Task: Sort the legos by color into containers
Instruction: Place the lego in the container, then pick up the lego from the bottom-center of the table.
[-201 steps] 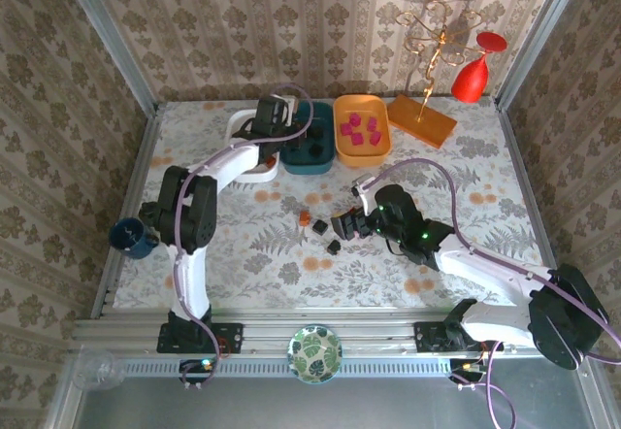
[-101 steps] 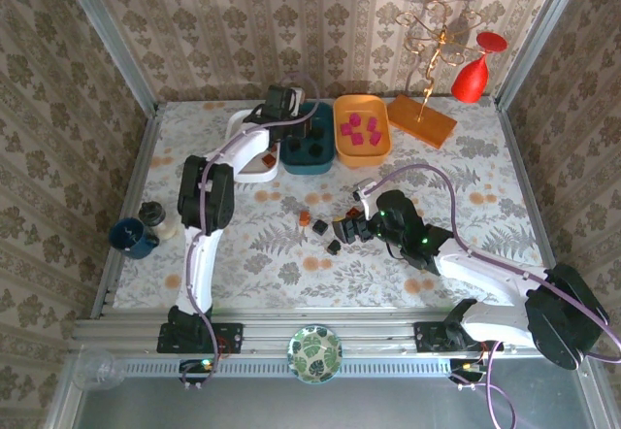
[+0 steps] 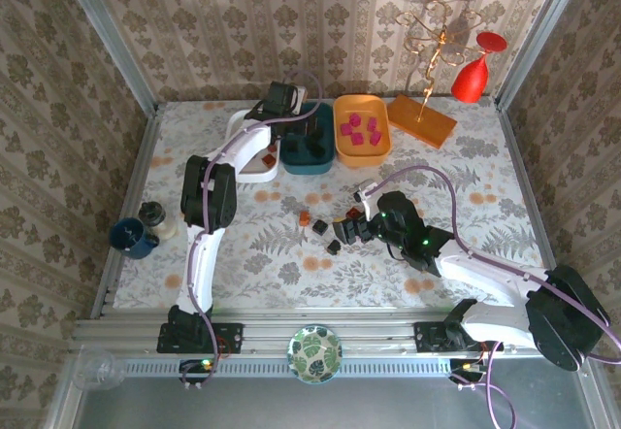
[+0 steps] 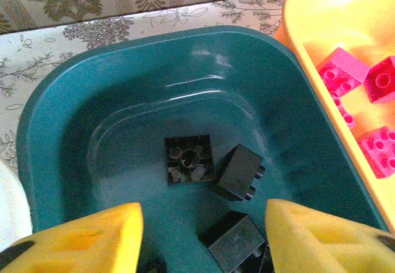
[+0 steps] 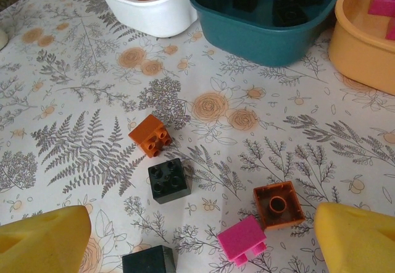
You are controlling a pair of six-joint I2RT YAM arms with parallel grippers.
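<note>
The left gripper (image 4: 202, 220) hangs released over the teal tub (image 4: 123, 69), its yellow fingers spread with nothing between them. Below, at 12 o'clock in its wrist view, one black brick (image 4: 188, 157) lies upside down, hollow showing. A second (image 4: 239, 172) at 1 o'clock is tipped on its side, studs toward 4 o'clock. The orange tub (image 4: 296, 44) at 2 o'clock holds pink bricks (image 4: 342, 69). I judge this arm to be at the drop-off end of a black-brick run; it needs to lift clear and go for another.

The right gripper (image 5: 202, 223) is also spread wide and empty, low over the table (image 5: 80, 57) among the loose legos. A pink brick (image 5: 242, 239) sits between its fingers toward 1 o'clock, on its side, studs seemingly toward 5 o'clock. A brown-orange brick (image 5: 279, 204) just beside it lies upside down, hollow showing. At 11 o'clock are a black brick (image 5: 168, 180), studs up, and farther out another brown-orange one (image 5: 150, 135). All are near-cubic, with no real long axis. The white tub (image 5: 148, 13), holding brown-orange pieces, stands at 12 o'clock.

This arm looks set to pick. The next move calls for closing on the pink brick alone, without catching its upturned neighbour.
</note>
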